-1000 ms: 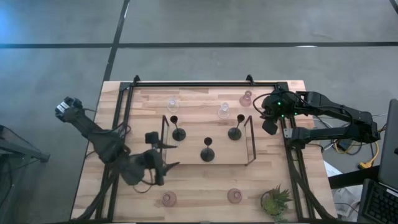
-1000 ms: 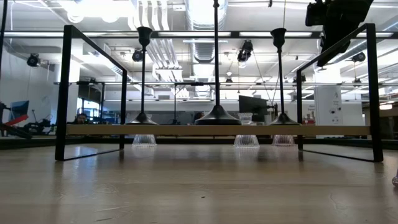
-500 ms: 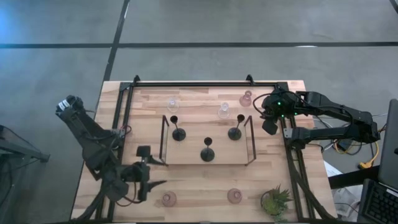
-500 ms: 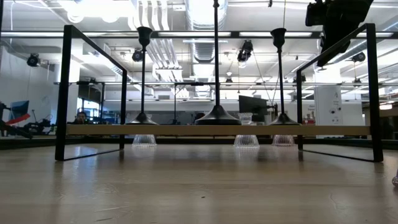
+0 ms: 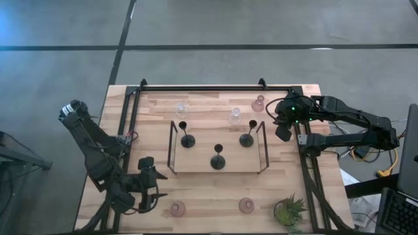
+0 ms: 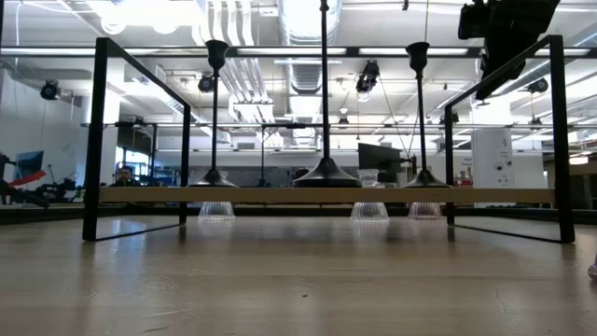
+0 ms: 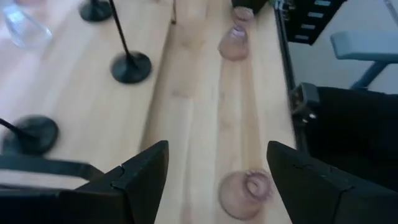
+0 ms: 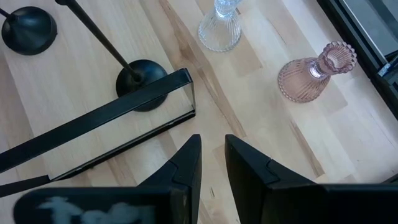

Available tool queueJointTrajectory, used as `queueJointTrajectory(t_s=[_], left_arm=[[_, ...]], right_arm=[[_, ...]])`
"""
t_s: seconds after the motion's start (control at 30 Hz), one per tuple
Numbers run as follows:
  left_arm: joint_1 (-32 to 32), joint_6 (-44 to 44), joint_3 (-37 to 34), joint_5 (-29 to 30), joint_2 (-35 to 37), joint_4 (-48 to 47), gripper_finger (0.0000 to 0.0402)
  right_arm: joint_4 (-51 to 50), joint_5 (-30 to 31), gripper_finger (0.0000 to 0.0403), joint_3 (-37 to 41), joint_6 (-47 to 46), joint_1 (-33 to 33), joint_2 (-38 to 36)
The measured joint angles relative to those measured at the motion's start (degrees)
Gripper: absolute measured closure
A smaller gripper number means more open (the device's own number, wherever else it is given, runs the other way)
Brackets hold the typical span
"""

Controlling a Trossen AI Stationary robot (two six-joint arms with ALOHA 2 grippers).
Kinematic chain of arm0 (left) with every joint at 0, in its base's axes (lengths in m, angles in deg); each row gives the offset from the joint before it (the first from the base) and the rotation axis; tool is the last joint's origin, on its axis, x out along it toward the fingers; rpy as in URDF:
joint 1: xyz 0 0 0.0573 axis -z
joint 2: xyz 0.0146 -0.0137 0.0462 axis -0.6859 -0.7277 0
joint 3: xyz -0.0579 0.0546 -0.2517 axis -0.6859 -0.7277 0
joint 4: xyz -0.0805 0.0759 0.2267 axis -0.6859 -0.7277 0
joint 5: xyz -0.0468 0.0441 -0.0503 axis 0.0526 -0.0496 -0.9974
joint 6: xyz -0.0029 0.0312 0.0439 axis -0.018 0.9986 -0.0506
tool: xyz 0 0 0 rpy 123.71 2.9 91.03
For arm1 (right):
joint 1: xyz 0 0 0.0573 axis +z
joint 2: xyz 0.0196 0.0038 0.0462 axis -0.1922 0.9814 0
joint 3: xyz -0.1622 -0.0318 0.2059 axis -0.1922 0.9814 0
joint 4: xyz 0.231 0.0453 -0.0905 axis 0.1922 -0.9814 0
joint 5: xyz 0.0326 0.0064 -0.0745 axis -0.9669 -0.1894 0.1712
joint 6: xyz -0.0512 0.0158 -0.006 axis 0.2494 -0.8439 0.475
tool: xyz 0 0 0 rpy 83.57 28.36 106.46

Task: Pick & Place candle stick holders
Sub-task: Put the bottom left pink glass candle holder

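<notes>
Three black candle stick holders (image 5: pixel 188 140) (image 5: pixel 218 160) (image 5: pixel 247 139) stand on their round bases on a raised wooden shelf (image 5: pixel 196 163). Two clear glass holders (image 5: pixel 181 109) (image 5: pixel 235 117) and a pink one (image 5: pixel 258 103) stand on the table behind it. Two more pink holders (image 5: pixel 177 209) (image 5: pixel 246 205) stand near the front edge. My left gripper (image 5: pixel 160 185) is open and empty, above the table close to the near-left pink holder (image 7: pixel 245 194). My right gripper (image 5: pixel 285 134) is slightly open and empty, raised beside the shelf's right end (image 8: pixel 212 140).
The shelf has black metal frames at both ends (image 5: pixel 172 147) (image 5: pixel 264 149). A small green potted plant (image 5: pixel 289 212) stands at the near right corner. Black rails (image 5: pixel 127 130) (image 5: pixel 307 163) run along the table's left and right sides. Bare wood lies in front of the shelf.
My left gripper has drawn back from the shelf's left end toward the table's near left corner, staying open and empty. My right gripper and the holders have kept still.
</notes>
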Motion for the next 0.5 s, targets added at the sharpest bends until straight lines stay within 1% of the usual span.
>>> queueJointTrajectory(t_s=[0.33,0.5], left_arm=[[0.8,-3.6,0.0,-0.7,0.2,-1.5,0.0127],[0.8,-2.7,0.0,2.2,0.5,-1.5,0.0127]], right_arm=[[0.0,0.0,0.0339,0.0,0.0,0.0,0.0],[0.0,0.0,0.0339,0.0,0.0,0.0,0.0]])
